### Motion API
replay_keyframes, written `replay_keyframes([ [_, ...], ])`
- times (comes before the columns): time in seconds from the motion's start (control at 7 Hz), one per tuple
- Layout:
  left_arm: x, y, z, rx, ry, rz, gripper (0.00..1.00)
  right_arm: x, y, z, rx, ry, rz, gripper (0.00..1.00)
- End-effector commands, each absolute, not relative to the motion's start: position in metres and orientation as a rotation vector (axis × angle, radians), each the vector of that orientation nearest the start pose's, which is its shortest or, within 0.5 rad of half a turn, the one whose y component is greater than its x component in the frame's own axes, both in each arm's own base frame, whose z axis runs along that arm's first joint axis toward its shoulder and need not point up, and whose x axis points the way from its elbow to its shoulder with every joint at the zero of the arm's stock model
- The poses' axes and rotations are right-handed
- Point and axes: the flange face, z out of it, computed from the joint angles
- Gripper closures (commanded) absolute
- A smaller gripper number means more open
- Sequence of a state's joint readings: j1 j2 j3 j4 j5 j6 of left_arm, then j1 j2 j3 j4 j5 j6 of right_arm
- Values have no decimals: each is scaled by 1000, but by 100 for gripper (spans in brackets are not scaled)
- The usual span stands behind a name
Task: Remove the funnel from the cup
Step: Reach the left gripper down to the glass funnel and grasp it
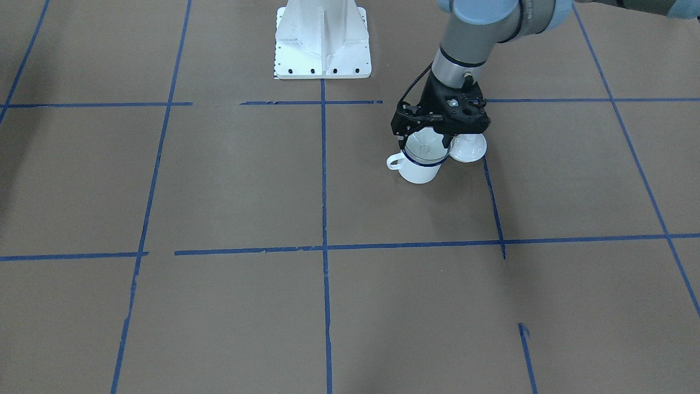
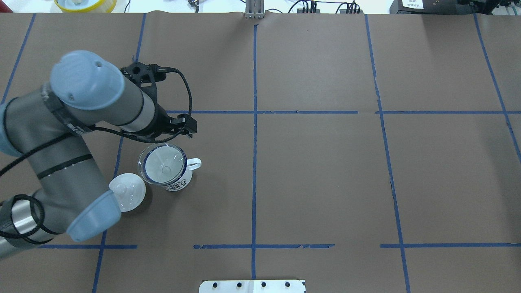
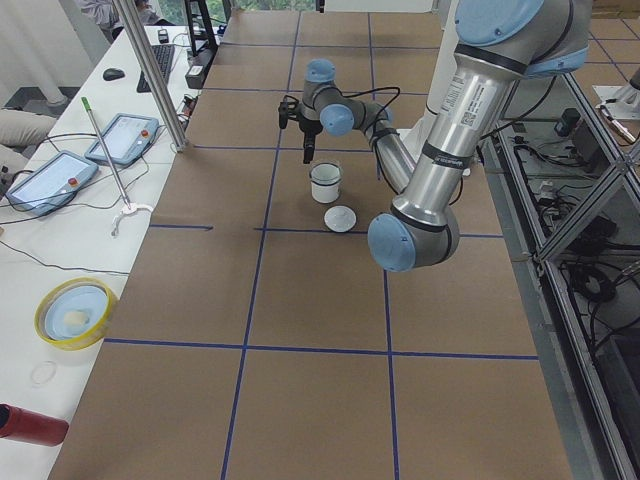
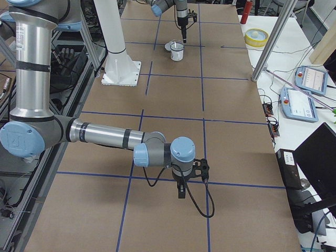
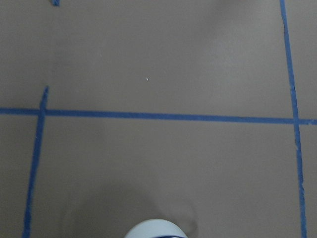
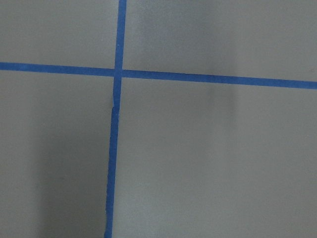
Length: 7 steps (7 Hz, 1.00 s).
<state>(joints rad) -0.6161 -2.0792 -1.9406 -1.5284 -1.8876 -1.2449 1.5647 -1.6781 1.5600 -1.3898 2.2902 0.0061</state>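
Left arm reaches in from the robot's left side, elbow bent, forearm out over the table (image 2: 317, 175); wrist turned so the left gripper (image 1: 426, 144) points straight down over the cup (image 1: 418, 171).

Fingers look apart: from the front two dark prongs (image 1: 403, 143) hang down, one on each side of the funnel's bowl; whether they touch the rim, cannot tell.

Right arm lies low and stretched out over the table's far half, well apart from the cup; right gripper (image 4: 181, 193) points down at the paper near a tape crossing; fingers apart or together, cannot tell from here.

Funnel (image 2: 163, 164): clear, seated in the cup's mouth; wide bowl up, spout down inside the cup; long axis vertical; bowl fills nearly the whole blue rim.

Cup stands upright on the brown paper in the robot's left half; loop handle (image 2: 194, 164) points toward the table's middle; dark print on the wall facing the robot.

Relative to the fingers: funnel sits directly beneath the gripper, bowl between the two prongs as seen from the front; from overhead the gripper body shows just past the cup's far rim.

White domed lid (image 2: 127, 192) lies just beside the cup, knob up, on the side nearer the robot's left arm; blue tape lines (image 2: 255, 162) grid the paper.
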Motion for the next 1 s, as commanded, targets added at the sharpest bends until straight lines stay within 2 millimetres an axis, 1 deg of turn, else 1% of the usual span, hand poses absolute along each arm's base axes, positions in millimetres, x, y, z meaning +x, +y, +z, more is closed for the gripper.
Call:
replay_keyframes([
  [0.0, 468, -408, 230, 74, 823, -139, 25, 65, -449, 700, 56, -720, -23, 0],
  [0.29, 468, -407, 233, 69, 816, -137, 32, 65, -449, 700, 56, -720, -23, 0],
  [0.43, 467, -406, 232, 61, 801, -138, 71, 65, -449, 700, 56, -720, -23, 0],
  [0.57, 462, -402, 231, 42, 763, -139, 100, 65, -449, 700, 56, -720, -23, 0],
  [0.86, 451, -396, 221, 41, 759, -136, 100, 65, -449, 700, 56, -720, -23, 0],
])
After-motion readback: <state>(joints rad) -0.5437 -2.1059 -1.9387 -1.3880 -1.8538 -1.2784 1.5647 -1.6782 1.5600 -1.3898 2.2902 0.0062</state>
